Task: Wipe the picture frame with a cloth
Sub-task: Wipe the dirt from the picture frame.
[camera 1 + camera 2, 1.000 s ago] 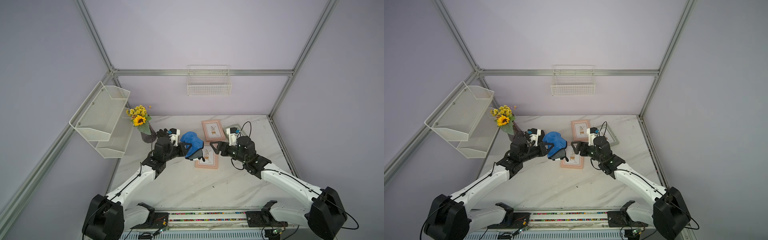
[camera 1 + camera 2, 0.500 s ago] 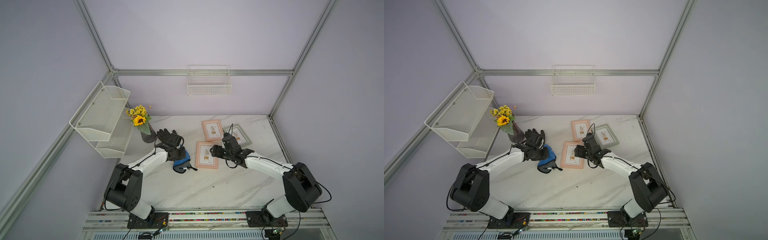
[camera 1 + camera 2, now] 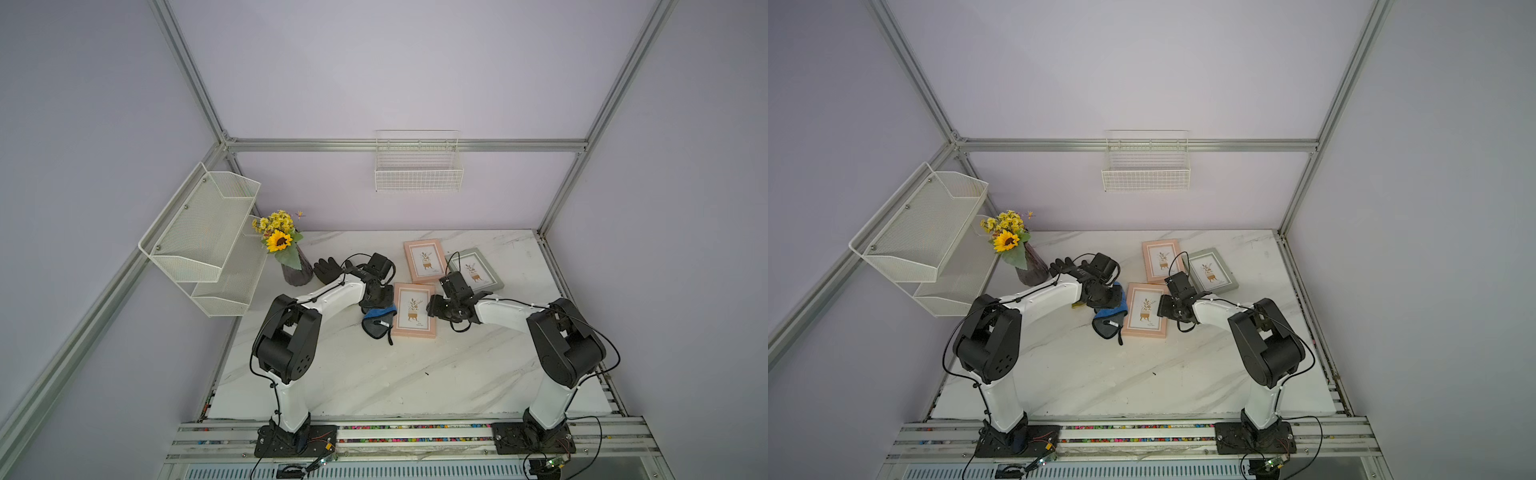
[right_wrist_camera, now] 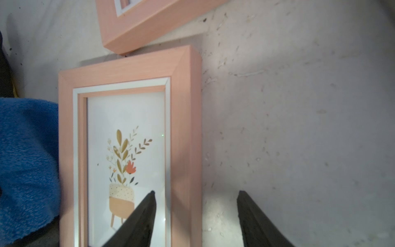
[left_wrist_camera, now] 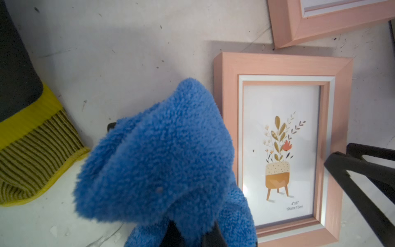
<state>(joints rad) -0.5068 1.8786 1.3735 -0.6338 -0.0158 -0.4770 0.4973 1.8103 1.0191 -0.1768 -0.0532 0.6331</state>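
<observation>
The picture frame (image 3: 413,309) (image 3: 1145,309), pink with a potted-plant print, lies flat mid-table. The blue cloth (image 3: 378,320) (image 3: 1109,320) rests bunched against its left edge, dark reverse showing at the near end. My left gripper (image 5: 192,233) is shut on the cloth (image 5: 160,160), which hides its fingertips. My right gripper (image 4: 195,192) stands open astride the right rail of the picture frame (image 4: 183,128): one finger over the glass, one over bare table. The cloth (image 4: 25,160) shows beyond the frame's other side.
A second pink frame (image 3: 424,259) and a grey-green frame (image 3: 476,270) lie just behind. A black-and-yellow glove (image 3: 328,268) (image 5: 32,139) and a sunflower vase (image 3: 291,257) sit back left. A white mesh shelf (image 3: 203,232) hangs left, a wire basket (image 3: 417,166) on the back wall.
Both arms have come down from above the frames. The cloth now sits on the table by the frame's left edge. The right jaws have narrowed around the frame's right rail.
</observation>
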